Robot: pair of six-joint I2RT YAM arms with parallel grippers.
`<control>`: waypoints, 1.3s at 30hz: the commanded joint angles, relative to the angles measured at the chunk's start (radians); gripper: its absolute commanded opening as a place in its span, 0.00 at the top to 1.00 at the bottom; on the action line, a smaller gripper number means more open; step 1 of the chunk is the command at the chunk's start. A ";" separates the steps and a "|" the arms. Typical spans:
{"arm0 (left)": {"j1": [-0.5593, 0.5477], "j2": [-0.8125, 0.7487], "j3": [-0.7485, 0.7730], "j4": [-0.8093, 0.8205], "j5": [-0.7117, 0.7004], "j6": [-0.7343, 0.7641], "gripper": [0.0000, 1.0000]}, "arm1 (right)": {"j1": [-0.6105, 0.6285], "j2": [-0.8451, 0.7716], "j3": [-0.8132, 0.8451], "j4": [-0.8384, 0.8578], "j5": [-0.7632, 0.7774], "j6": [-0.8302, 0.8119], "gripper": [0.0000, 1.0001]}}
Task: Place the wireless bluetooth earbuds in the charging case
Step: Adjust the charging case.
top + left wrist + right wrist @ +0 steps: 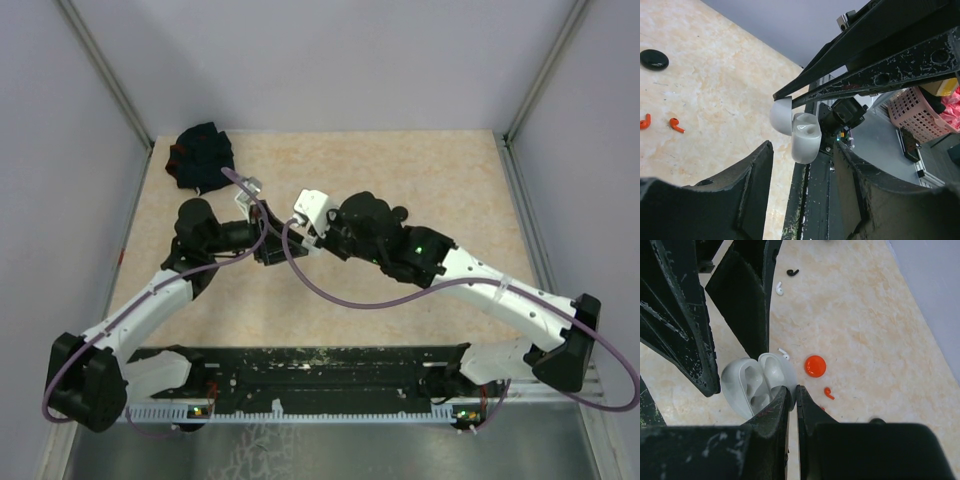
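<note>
Left hand close around charging case

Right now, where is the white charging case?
Right wrist view, lower left of centre: the open white charging case is pinched at its edge by the right gripper, just left of the orange disc.

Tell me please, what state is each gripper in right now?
Left gripper: open, straddling the case, not gripping it.
Right gripper: shut on the case.

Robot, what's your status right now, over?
Right claw shut on the open white case. Left claw open, close by it. Earbuds loose on the table, case slots look empty. Nothing blocking.
</note>
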 commanded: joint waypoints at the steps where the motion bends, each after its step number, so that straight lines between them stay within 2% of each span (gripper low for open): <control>1: -0.016 -0.005 0.031 -0.049 -0.011 0.068 0.44 | 0.020 0.011 0.060 0.046 0.008 -0.012 1.00; 6: -0.021 -0.007 0.043 -0.084 -0.019 0.104 0.52 | 0.022 0.016 0.064 0.046 0.003 -0.013 1.00; 12: -0.023 -0.011 0.050 -0.134 -0.012 0.178 0.75 | 0.024 0.007 0.060 0.050 -0.017 -0.006 1.00; 18: -0.022 -0.039 0.063 -0.239 -0.029 0.318 1.00 | 0.022 -0.043 0.052 0.060 -0.064 0.008 0.78; 21: -0.023 -0.058 0.044 -0.226 -0.020 0.353 1.00 | 0.023 -0.078 0.033 0.082 -0.093 0.013 0.75; 26: -0.023 -0.090 -0.008 -0.159 -0.018 0.394 1.00 | 0.009 -0.123 0.011 0.115 -0.186 0.052 0.60; 33: -0.023 -0.173 -0.087 -0.078 -0.037 0.507 1.00 | -0.168 -0.189 -0.078 0.256 -0.527 0.232 0.44; 35: -0.022 -0.192 -0.117 -0.026 -0.018 0.504 1.00 | -0.183 -0.202 -0.115 0.308 -0.575 0.268 0.41; 39: -0.024 -0.221 -0.195 0.184 -0.001 0.419 1.00 | -0.209 -0.209 -0.180 0.407 -0.673 0.342 0.41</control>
